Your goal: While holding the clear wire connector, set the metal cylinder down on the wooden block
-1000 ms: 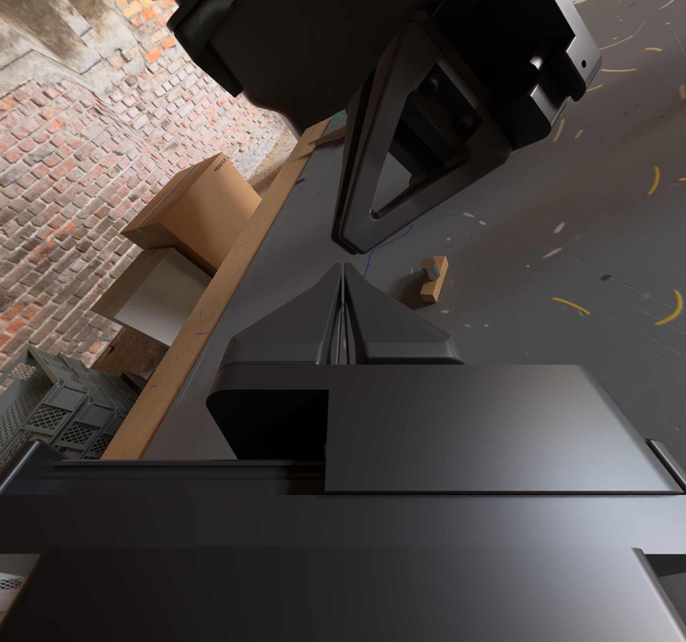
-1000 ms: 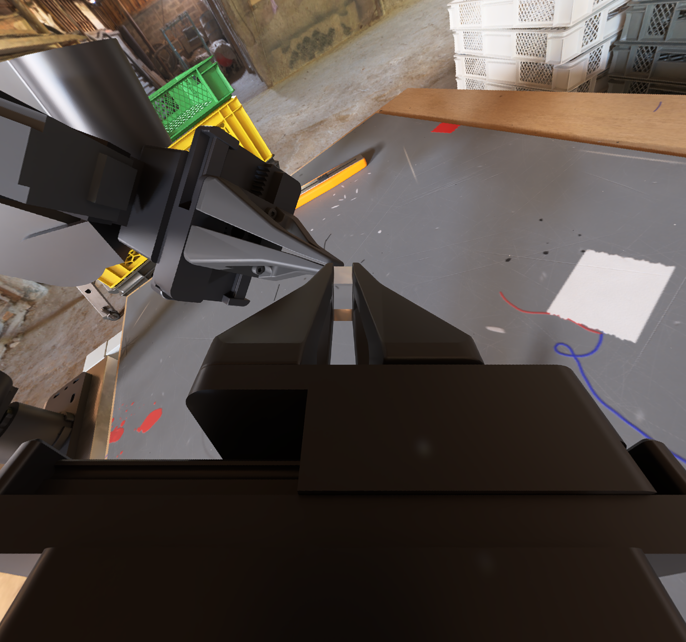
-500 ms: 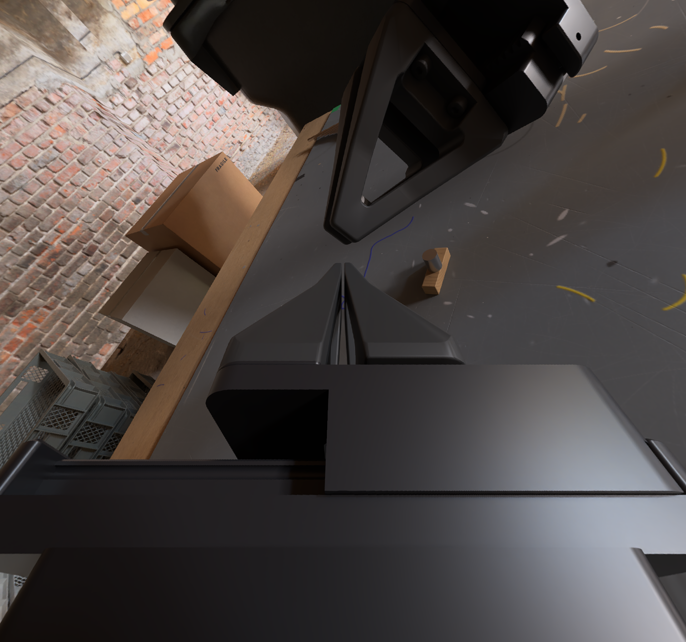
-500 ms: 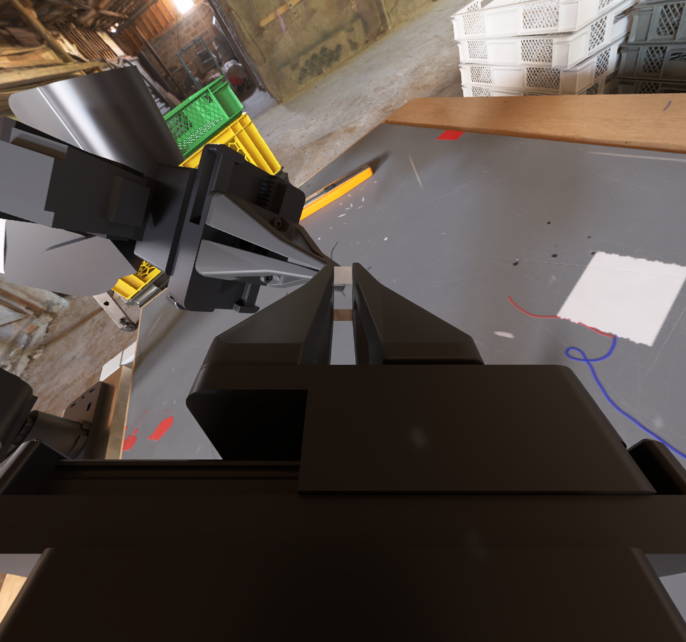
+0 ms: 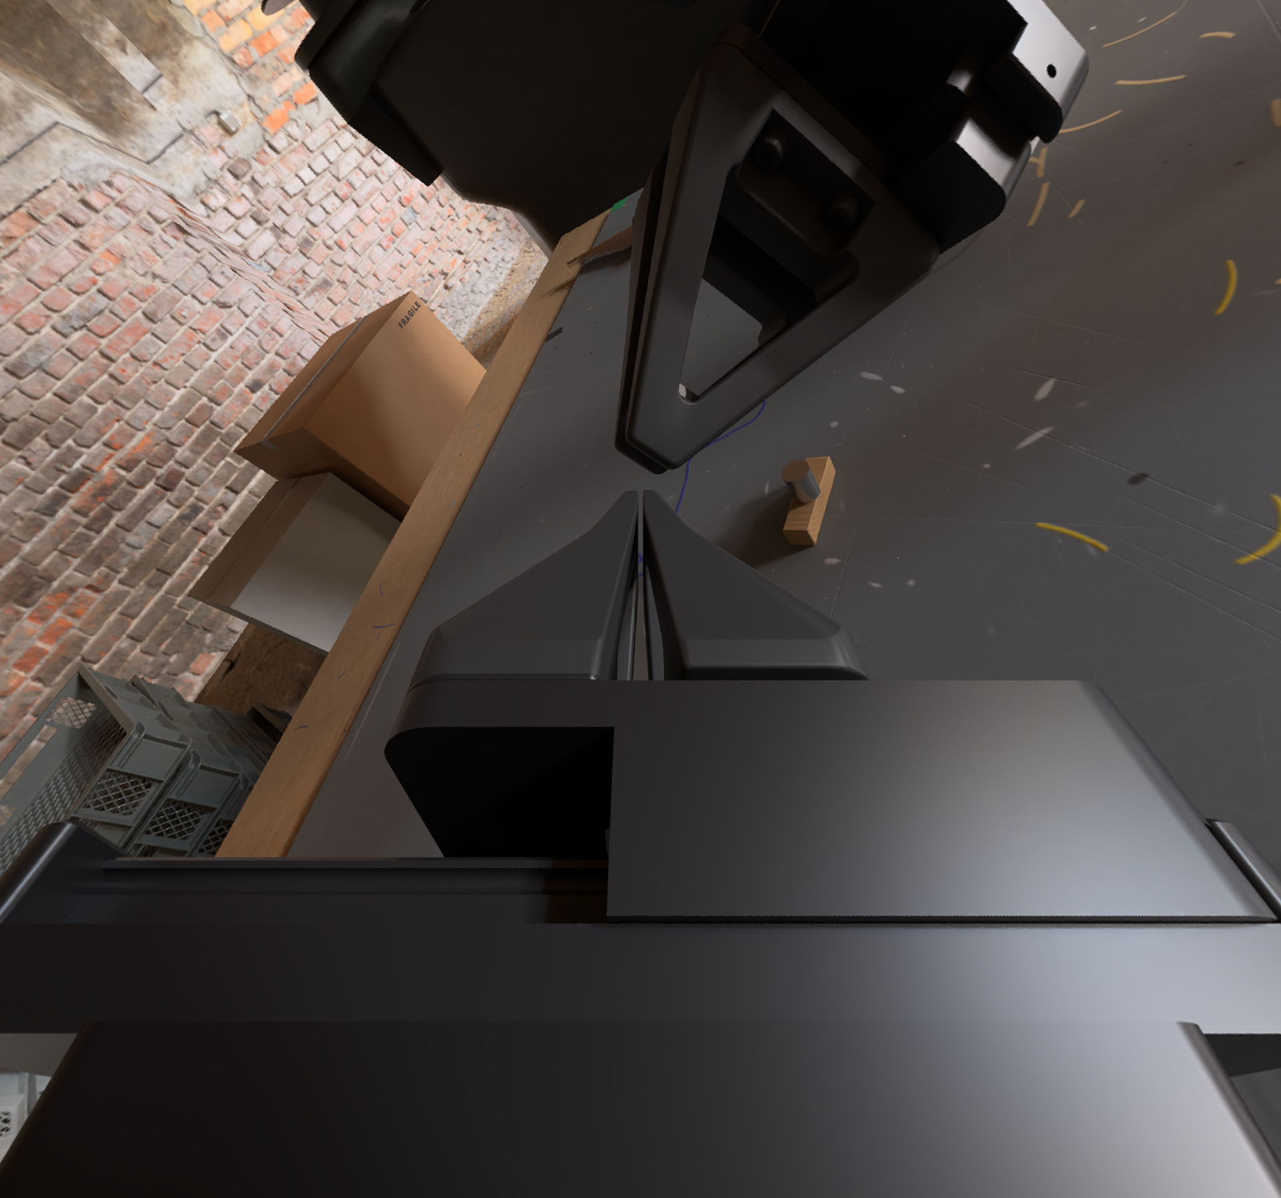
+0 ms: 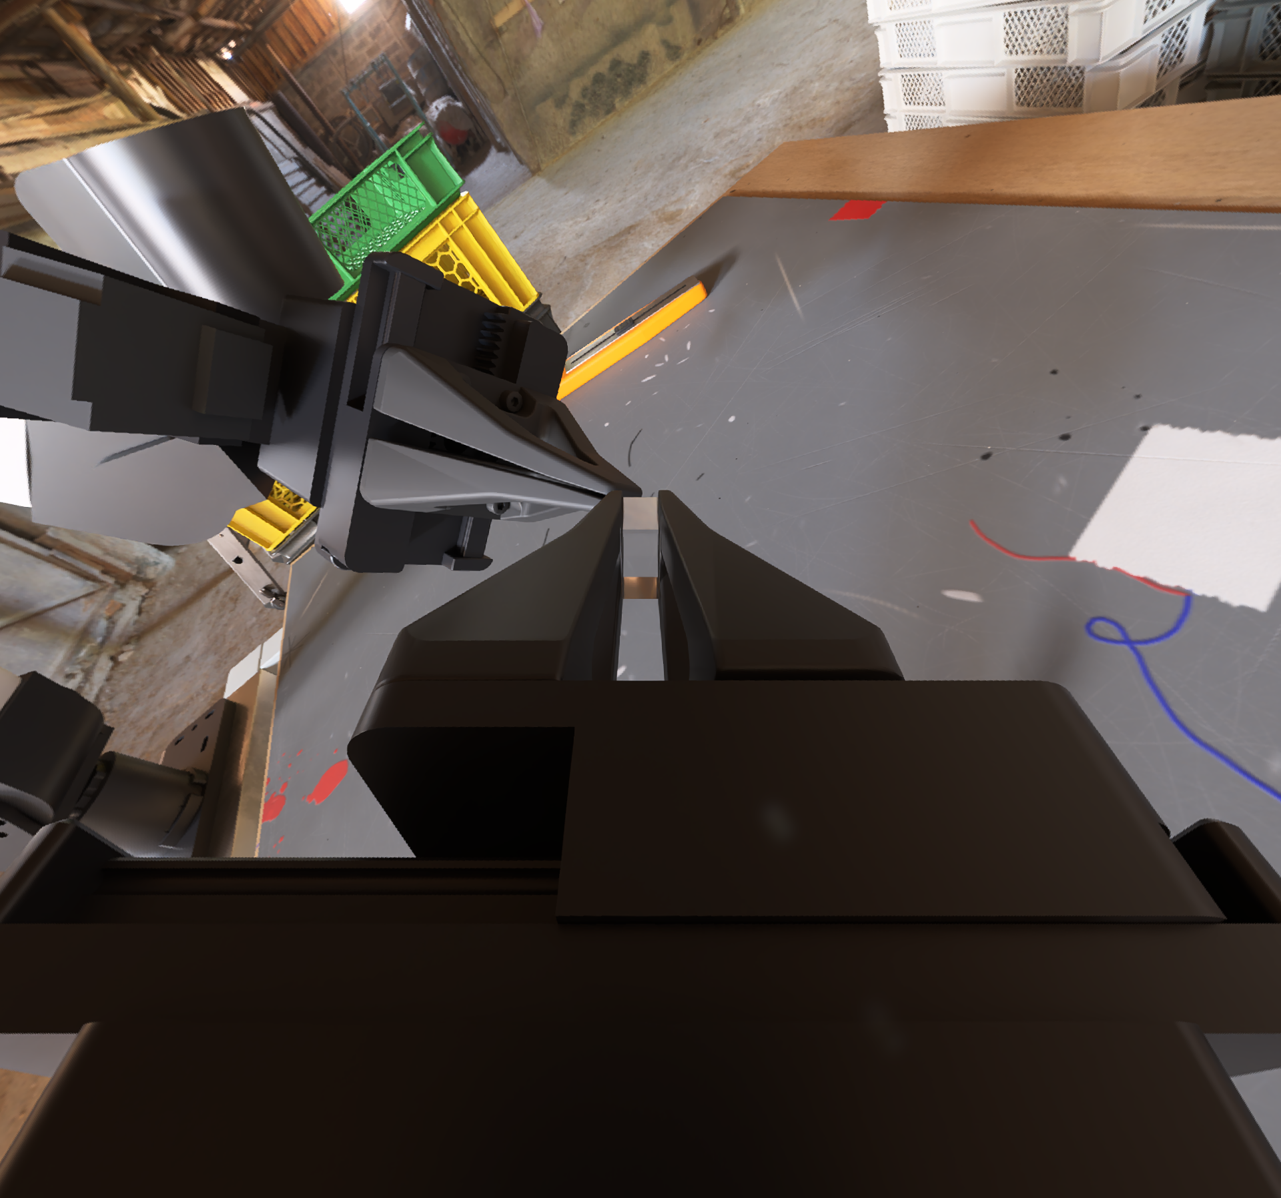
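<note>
- Since a second ago, both wrist views have shifted only a little: in the left wrist view the wooden block (image 5: 808, 505) sits slightly higher, and in the right wrist view the white paper square (image 6: 1189, 520) has slid toward the right edge.
- The left gripper (image 5: 639, 506) has its two fingers pressed almost together, only a thin slit between them; whether anything sits in that slit cannot be told.
- The right gripper (image 6: 640, 506) has its fingers narrowly apart and clamped on the clear wire connector (image 6: 639, 544), a pale see-through piece with a coppery band at its lower end.
- The metal cylinder (image 5: 800, 477) stands on the far end of the wooden block, which lies on the grey table (image 5: 970, 610), well apart from both grippers.
- In the right wrist view, the left gripper's tip comes in from the left and meets the right gripper's fingertips at the connector.
- A cardboard box (image 5: 367, 402) beyond the table's wooden edge bears a short printed word on its corner; its wording is left out here.
- A yellow utility knife (image 6: 634, 333) lies near the far table edge, with a red tape patch (image 6: 856, 210) beyond it.
- Red and blue pen scribbles (image 6: 1137, 631) run beside the paper square.
</note>
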### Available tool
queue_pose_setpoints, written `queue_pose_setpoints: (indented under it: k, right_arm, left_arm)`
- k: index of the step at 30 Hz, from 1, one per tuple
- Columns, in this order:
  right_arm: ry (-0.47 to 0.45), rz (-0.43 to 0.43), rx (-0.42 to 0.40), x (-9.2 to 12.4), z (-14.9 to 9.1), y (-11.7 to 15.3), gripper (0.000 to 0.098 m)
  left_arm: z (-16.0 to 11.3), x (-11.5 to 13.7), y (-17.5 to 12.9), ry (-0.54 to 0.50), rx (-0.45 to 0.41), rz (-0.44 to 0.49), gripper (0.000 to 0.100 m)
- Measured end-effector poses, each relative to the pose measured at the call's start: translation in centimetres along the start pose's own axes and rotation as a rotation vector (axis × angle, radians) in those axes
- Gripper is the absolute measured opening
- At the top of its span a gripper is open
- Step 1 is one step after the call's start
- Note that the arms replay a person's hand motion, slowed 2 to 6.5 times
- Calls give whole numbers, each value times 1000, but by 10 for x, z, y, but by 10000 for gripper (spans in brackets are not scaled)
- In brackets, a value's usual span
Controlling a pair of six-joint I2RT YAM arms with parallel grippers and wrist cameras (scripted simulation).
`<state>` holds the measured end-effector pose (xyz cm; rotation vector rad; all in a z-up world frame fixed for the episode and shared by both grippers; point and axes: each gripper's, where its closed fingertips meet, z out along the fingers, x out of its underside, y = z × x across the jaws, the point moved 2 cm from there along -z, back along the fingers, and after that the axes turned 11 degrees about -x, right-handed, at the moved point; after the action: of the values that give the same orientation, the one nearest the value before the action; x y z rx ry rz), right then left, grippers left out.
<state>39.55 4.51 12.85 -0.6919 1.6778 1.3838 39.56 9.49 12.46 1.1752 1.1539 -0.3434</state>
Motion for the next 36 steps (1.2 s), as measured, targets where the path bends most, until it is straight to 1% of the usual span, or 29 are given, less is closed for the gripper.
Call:
queue_pose_setpoints:
  k: [5,18,26,30,36]
  right_arm:
    - [1,32,-14,2,-1,-1,82]
    - [9,79,-33,3,-2,-2,82]
    - [6,134,-64,6,-3,-3,82]
    - [-1,147,-77,6,-3,-3,82]
    - [-18,157,-105,3,-3,0,82]
  left_arm:
    - [0,1,-2,-2,11,8,11]
    - [-1,4,-7,4,32,48,9]
    - [-2,2,-10,-9,52,51,9]
    - [-2,-1,-10,-18,56,39,9]
    - [-2,-4,-9,-39,68,-6,9]
